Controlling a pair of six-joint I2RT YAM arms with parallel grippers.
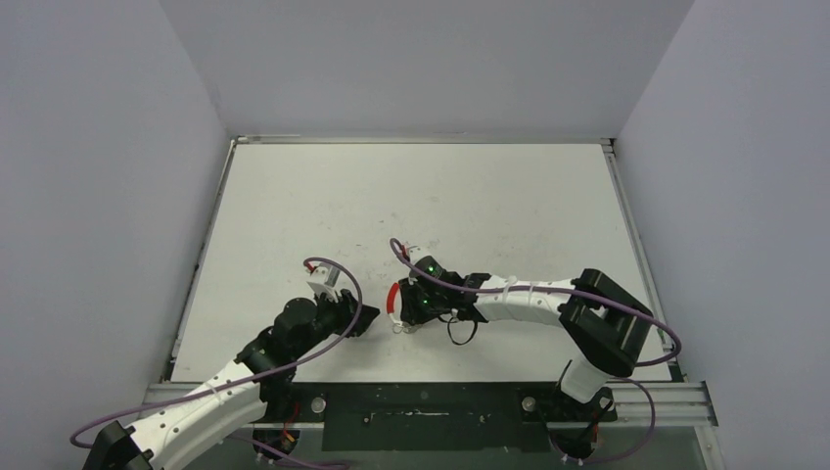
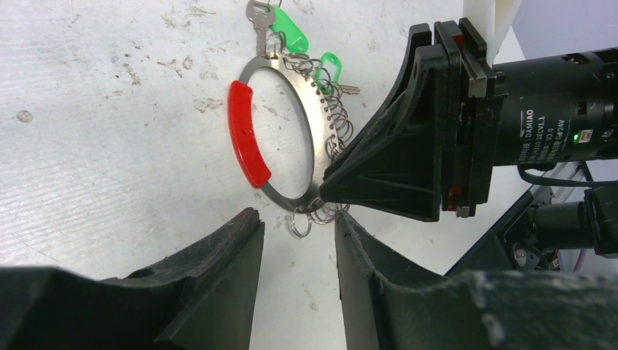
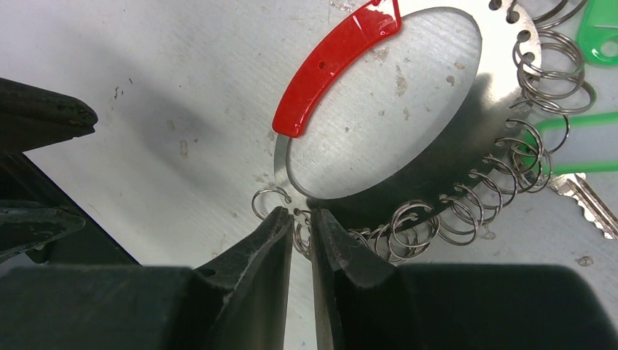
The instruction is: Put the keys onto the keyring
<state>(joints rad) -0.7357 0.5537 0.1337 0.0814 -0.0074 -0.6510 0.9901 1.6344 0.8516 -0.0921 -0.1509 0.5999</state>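
Left wrist view looks along the white table (image 1: pixel 440 196) at the keyring (image 2: pixel 284 198), which lies flat near the middle of the near half of the tabletop, between the two arms. It is a thin metal band with a curved red segment (image 2: pixel 244 131) on one side and a row of small wire loops (image 2: pixel 337 124) strung along the opposite side. The keys (image 2: pixel 256 18) and their green tags (image 2: pixel 288 29) lie at the far edge of the ring, touching it among the loops; whether each one is actually threaded on cannot be told. The left gripper (image 2: pixel 295 244) sits just short of the ring's near edge with its fingers spread and nothing between them, one stray loop lying just ahead of the gap. The right gripper (image 3: pixel 300 226) comes in from the other side and is over the band's lower rim, its two fingers nearly together with only a sliver of metal and a small loop showing between them. From its wrist camera the red segment (image 3: pixel 335 65) curves away to the upper left, the loops (image 3: pixel 466 211) fan out to the right, and the left gripper's (image 3: pixel 73 168) parted tips show at the left edge. From above, the two grippers meet beside the ring (image 1: pixel 393 297).
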